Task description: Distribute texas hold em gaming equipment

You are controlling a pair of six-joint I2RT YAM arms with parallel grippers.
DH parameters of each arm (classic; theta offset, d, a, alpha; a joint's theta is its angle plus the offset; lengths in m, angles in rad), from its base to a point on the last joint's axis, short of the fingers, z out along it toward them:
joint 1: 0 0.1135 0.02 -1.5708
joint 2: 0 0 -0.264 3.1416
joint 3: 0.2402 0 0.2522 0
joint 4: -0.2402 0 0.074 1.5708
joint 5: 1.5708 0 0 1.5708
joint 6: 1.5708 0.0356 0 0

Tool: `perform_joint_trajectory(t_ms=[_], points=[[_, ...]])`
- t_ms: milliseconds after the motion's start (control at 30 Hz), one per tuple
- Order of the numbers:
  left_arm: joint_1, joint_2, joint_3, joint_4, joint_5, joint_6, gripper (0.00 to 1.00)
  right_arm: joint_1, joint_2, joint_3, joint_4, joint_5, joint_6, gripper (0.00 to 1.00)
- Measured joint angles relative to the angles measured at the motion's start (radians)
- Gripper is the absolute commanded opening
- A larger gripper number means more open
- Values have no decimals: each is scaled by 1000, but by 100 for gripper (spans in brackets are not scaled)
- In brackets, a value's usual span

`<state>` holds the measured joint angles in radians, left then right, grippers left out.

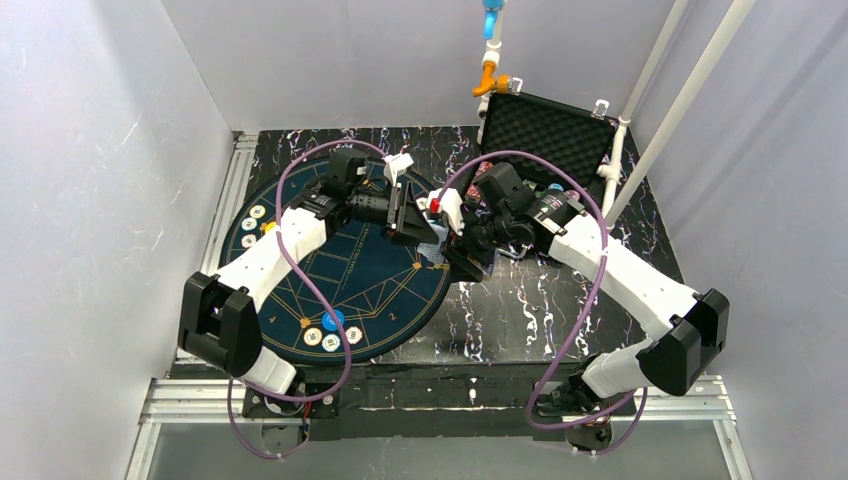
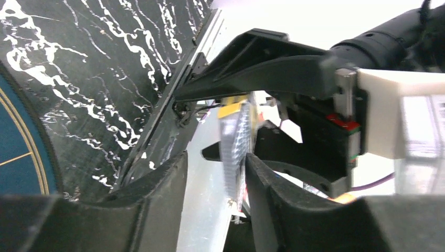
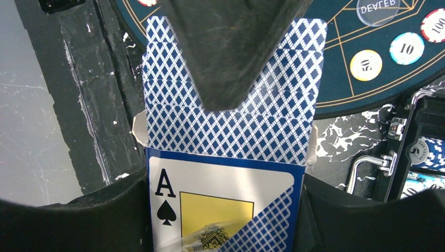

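My right gripper (image 3: 225, 210) is shut on an open card box (image 3: 220, 205) with an ace of spades on its face. Blue-patterned cards (image 3: 273, 126) stick out of the box's top. My left gripper (image 2: 215, 173) is open and straddles the edge of those cards (image 2: 236, 152). The cards lie against its right finger (image 2: 278, 199) and stand apart from its left finger. In the top view both grippers meet at the mat's right edge, left (image 1: 405, 222) and right (image 1: 462, 250). Poker chips (image 1: 330, 335) and a blue button disc (image 1: 333, 320) lie on the mat's near edge.
The round dark-blue mat (image 1: 300, 270) covers the left half of the table, with more chips (image 1: 250, 226) at its left rim. A dealer button (image 3: 378, 8) and chips (image 3: 406, 48) show behind the cards. The open black case (image 1: 545, 130) stands at the back right, with chips (image 3: 427, 152) inside.
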<state>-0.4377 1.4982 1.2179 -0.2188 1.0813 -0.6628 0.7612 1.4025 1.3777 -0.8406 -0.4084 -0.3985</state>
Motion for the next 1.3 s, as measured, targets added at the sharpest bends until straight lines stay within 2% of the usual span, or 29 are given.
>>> perform_joint_trajectory(t_ms=[100,267,367,500,567,733,900,1067,1200,1300], points=[[10,17,-1,-30,1,3,32,0,-12,-2,9,-2,0,1],[48,14,-1,-52,19,12,34,0,-21,-23,14,-2,0,1],[57,11,-4,-60,19,24,41,0,-22,-32,16,-2,0,1],[61,-3,-26,-58,20,31,63,0,-22,-33,16,-4,0,1],[61,-11,-35,-47,23,22,65,0,-22,-33,16,-5,0,1],[47,-23,-46,14,25,-10,59,0,-22,-33,18,-9,0,1],[16,-16,-46,-14,6,2,49,0,-25,-34,31,-20,-1,1],[31,-14,-63,21,34,-36,47,0,-60,-57,51,-21,-2,1],[39,-14,-79,68,61,-72,35,0,-68,-64,50,-19,-7,1],[45,-23,-79,89,70,-85,34,0,-68,-64,47,-15,-16,1]])
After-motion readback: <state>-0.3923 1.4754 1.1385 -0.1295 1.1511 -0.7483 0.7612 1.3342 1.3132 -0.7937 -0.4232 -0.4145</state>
